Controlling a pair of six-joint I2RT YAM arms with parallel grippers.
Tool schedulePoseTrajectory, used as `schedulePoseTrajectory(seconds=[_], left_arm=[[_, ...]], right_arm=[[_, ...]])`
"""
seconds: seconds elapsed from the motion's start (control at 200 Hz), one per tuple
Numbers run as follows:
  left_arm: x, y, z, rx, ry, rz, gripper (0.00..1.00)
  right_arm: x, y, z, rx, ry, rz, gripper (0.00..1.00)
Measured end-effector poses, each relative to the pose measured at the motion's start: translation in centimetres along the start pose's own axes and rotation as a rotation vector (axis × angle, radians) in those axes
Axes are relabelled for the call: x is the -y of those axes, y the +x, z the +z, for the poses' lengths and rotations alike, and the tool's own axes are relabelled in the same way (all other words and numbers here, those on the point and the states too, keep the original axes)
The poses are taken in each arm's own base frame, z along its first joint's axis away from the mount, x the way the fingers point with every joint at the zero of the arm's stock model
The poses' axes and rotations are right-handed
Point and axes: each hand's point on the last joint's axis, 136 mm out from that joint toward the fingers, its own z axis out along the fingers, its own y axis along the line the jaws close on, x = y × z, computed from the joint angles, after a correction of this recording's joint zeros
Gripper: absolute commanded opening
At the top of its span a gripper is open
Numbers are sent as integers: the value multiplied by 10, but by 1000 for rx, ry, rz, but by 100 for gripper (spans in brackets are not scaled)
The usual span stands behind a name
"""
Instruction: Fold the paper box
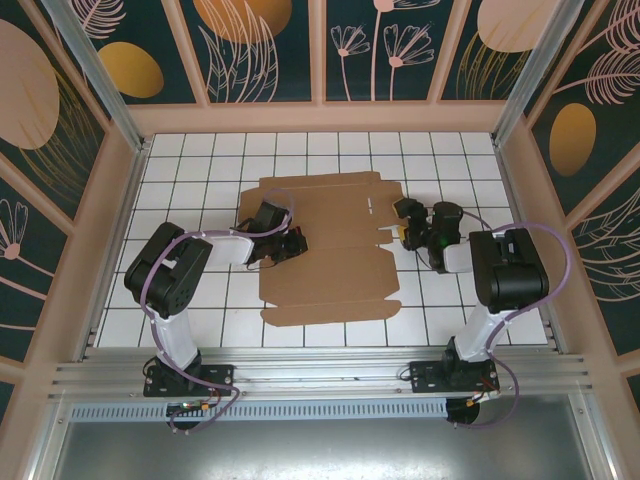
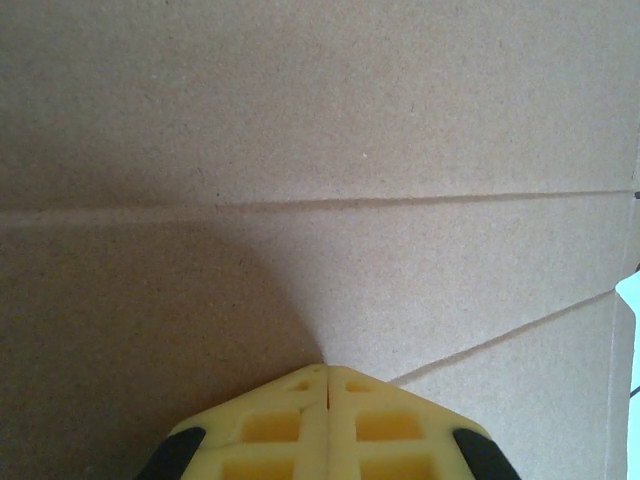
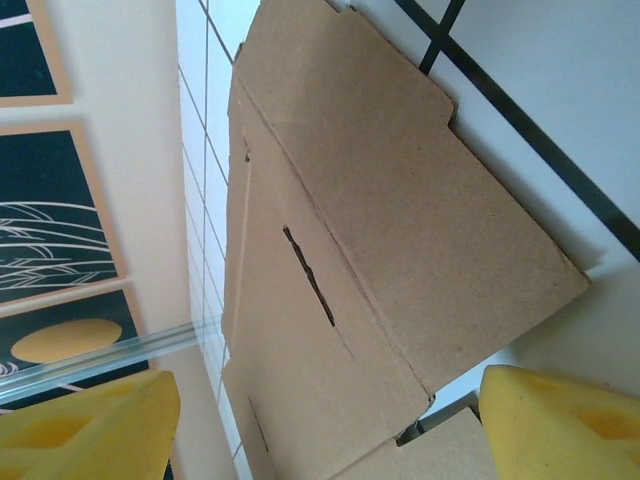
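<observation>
Flat brown cardboard box [image 1: 325,250], matte, die-cut, creased and slitted, flaps spread on white gridded desk [image 1: 200,160], left hand [image 2: 327,372] closed over sheet, right hand [image 1: 402,224] spread apart beside its right edge

Plain brown paper box [image 1: 325,245] on a white, black-gridded table [image 1: 200,300]; yellow fingertips [image 3: 90,425].

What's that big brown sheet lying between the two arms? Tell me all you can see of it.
The paper box is a flat, unfolded sheet of plain, unprinted brown cardboard, cut with flaps, creases and a narrow slit. It lies on the white gridded table. The left gripper, shut, seems to touch it left of centre; the right gripper is open at its right edge, holding nothing.
</observation>
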Motion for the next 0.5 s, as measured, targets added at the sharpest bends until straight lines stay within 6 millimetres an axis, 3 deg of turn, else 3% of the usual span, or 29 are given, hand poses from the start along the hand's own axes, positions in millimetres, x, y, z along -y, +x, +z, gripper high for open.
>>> schedulePoseTrajectory(seconds=[0.5], left_arm=[[-1, -1, 0, 1, -7, 7, 0]], right_arm=[[-10, 8, 20, 6, 81, 148, 81]])
